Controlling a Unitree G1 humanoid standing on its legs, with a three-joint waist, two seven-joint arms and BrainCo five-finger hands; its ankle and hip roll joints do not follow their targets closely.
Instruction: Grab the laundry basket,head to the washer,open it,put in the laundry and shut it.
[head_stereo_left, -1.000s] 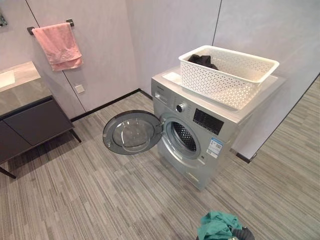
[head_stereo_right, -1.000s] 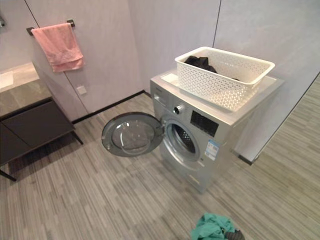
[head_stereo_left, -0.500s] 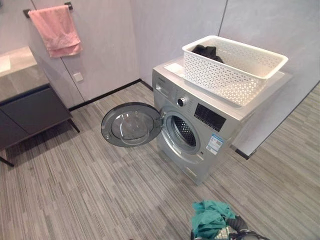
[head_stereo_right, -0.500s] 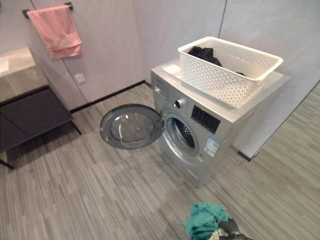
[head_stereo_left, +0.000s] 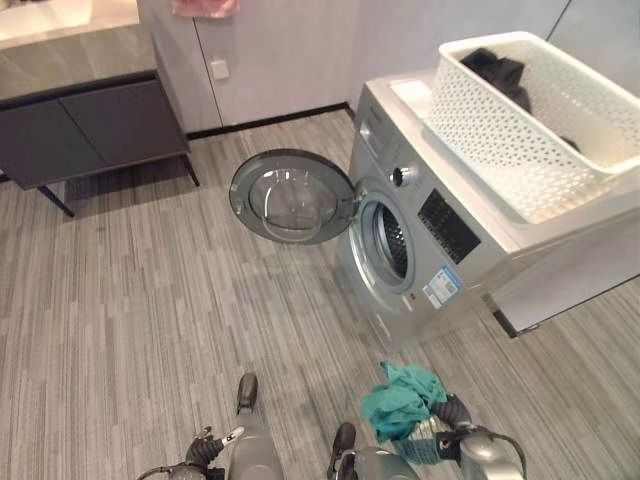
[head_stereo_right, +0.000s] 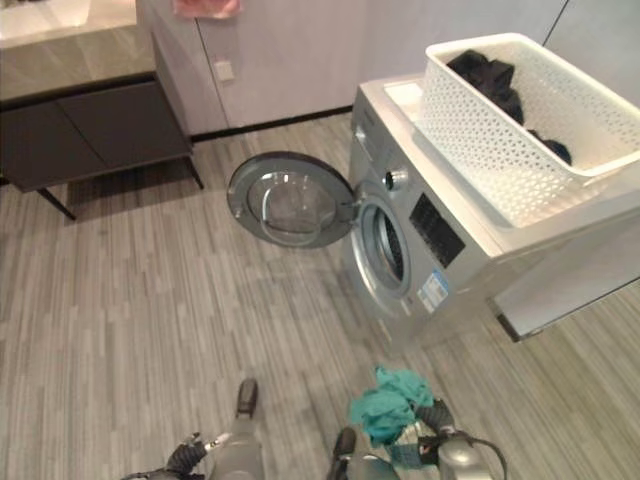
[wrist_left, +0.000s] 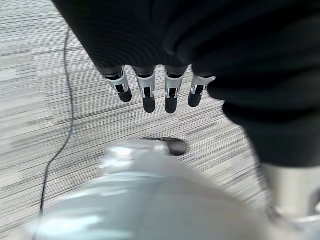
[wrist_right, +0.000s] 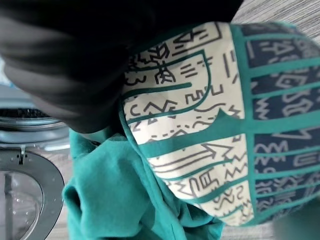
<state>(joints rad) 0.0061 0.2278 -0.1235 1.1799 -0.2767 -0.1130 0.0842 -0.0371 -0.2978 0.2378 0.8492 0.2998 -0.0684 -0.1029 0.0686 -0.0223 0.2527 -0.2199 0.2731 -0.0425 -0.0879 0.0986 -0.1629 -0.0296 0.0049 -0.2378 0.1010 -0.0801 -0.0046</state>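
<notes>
The silver washer (head_stereo_left: 452, 222) stands at the right with its round door (head_stereo_left: 290, 195) swung wide to the left, showing the drum opening (head_stereo_left: 388, 240). On its top sits the white lattice laundry basket (head_stereo_left: 520, 150) with dark clothes (head_stereo_left: 495, 70) inside. Low in front of the washer my right hand (head_stereo_left: 455, 412) is shut on a bunched teal cloth (head_stereo_left: 398, 398) with a cream and navy patterned part (wrist_right: 200, 125); the cloth covers most of the hand. My left hand (wrist_left: 149, 95) hangs over the floor, open and holding nothing.
A dark cabinet (head_stereo_left: 90, 130) with a stone top stands at the back left, and a pink towel (head_stereo_left: 205, 7) hangs on the wall above it. Striped grey floor (head_stereo_left: 150, 300) spreads between the cabinet and the washer door.
The camera has tilted down and come closer, so the washer now sits larger and further right. My right hand with the teal cloth shows higher in the view.
</notes>
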